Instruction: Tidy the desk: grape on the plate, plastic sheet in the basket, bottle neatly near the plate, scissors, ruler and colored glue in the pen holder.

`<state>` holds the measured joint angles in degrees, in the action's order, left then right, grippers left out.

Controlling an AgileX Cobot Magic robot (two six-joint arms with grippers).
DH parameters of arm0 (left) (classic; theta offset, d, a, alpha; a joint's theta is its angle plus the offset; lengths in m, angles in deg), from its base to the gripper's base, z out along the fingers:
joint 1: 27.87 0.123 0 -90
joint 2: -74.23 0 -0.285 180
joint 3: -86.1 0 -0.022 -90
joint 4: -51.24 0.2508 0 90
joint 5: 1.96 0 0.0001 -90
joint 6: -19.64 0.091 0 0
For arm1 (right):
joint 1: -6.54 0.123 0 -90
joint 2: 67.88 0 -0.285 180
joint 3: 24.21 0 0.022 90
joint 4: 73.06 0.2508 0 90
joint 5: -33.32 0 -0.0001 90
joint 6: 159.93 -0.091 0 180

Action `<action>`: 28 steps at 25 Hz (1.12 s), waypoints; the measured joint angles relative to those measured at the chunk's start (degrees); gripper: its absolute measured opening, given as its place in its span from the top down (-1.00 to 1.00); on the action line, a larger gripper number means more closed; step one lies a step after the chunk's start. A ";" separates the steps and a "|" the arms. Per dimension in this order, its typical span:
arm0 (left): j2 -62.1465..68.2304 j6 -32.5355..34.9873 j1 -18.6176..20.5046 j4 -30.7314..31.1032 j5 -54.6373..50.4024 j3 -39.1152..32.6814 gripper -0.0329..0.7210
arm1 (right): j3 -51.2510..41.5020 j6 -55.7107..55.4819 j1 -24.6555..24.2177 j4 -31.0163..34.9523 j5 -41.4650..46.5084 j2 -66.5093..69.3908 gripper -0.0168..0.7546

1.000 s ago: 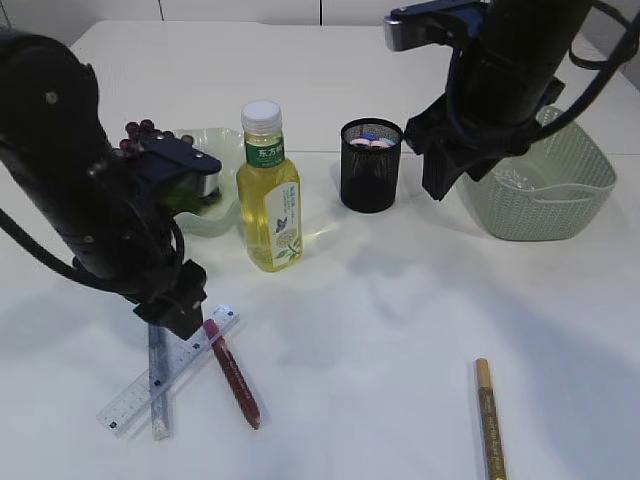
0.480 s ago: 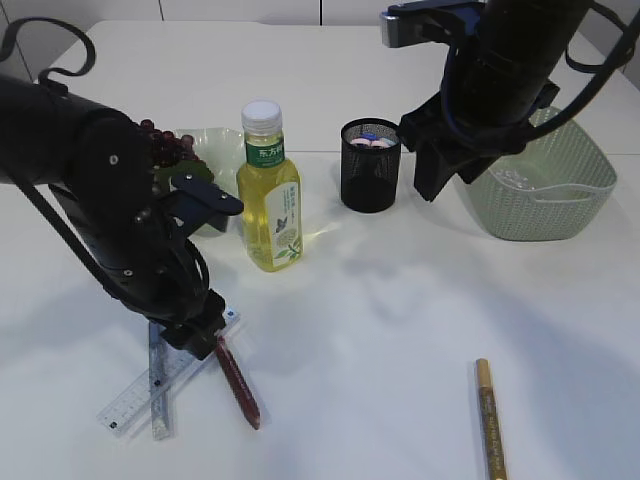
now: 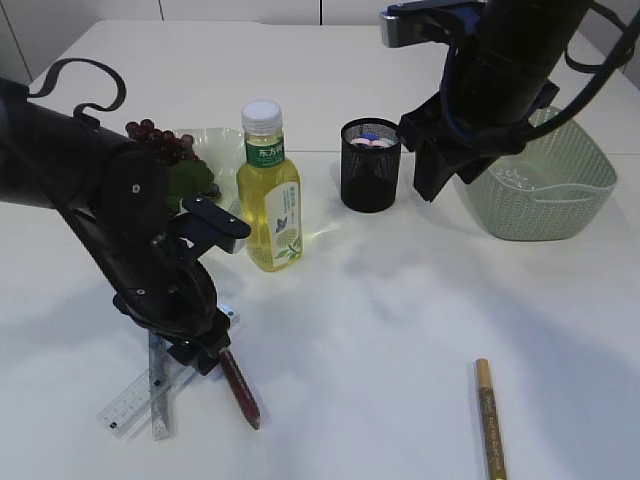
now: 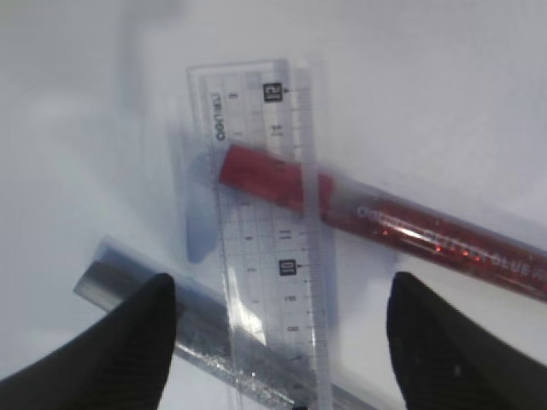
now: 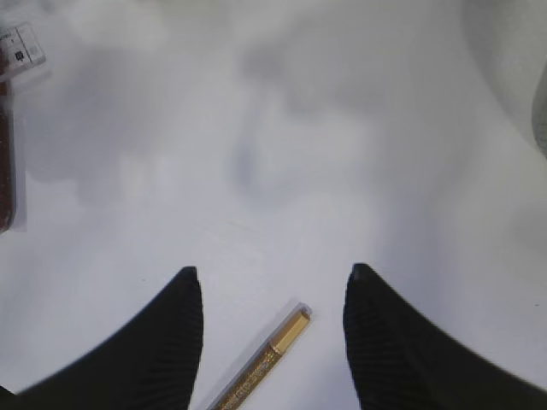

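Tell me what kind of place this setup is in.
Probably a staged desk in a robot lab: a plain white table with a black mesh pen holder, a clear plastic ruler and a pale green woven basket.

We see a clear ruler with black markings, a red glitter glue pen at its three o'clock, and a silver glitter pen at seven. The bottle holds yellow liquid under a white cap and green label. The pen holder is black mesh, the basket pale green weave, the grapes dark purple, another pen gold.
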<state>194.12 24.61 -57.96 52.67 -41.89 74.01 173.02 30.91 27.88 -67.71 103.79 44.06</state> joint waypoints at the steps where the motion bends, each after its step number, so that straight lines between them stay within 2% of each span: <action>1: 0.23 0.00 0.00 0.00 0.33 0.00 -0.58 | 0.00 0.00 0.00 0.00 0.00 0.00 -0.14; 28: 1.52 0.00 0.00 3.38 3.36 0.00 -0.55 | 0.00 0.00 0.00 0.12 0.10 0.00 -0.14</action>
<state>195.64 24.61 -57.96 56.05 -38.53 74.01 173.02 30.91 27.88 -67.59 103.89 44.06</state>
